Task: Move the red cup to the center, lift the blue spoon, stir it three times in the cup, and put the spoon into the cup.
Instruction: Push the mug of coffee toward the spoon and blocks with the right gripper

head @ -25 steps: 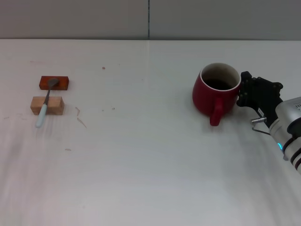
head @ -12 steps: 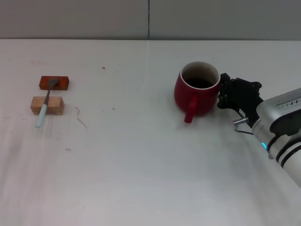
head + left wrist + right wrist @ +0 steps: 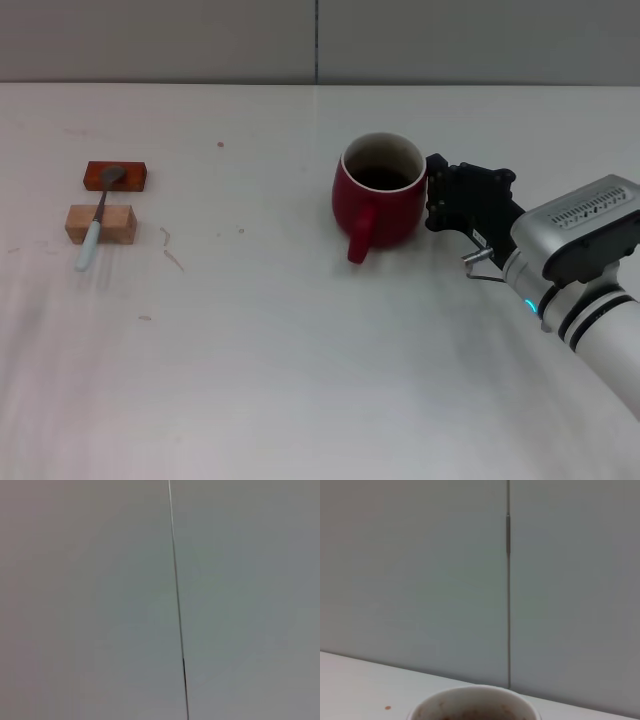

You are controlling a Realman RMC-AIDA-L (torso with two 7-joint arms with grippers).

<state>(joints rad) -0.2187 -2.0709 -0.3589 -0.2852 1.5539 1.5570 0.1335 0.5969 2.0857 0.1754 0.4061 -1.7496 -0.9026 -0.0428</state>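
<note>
Worktop (image 3: 300, 380): plain white, running back to a grey wall panel.

Item 1, near the left edge: red block (image 3: 115, 176) with a wooden block (image 3: 100, 223) just in front of it, toward the near edge. The blue spoon (image 3: 98, 218) lies across the pair, grey bowl on the red block, pale handle passing over the wooden block and pointing toward the near edge. Untouched.

Item 2, about midway between left and right edges, somewhat toward the far edge: the red cup (image 3: 379, 199), upright, dark inside, handle turned toward the near edge. Its white rim also shows low in the right wrist view (image 3: 475, 702).

Item 3, on the cup's right side: right gripper (image 3: 450, 200), black, touching the cup wall or just beside it; its jaws are not clasping the cup; whether they are wide or narrow cannot be told.

Left gripper: not in view; its wrist camera shows only wall.

Step in hand, by judgement: the first, bringing the cup to the center, which appears about complete.

Next move calls for: the right gripper coming away without tipping the cup, then a pick of the spoon by its raised handle, most likely by the left arm.
</note>
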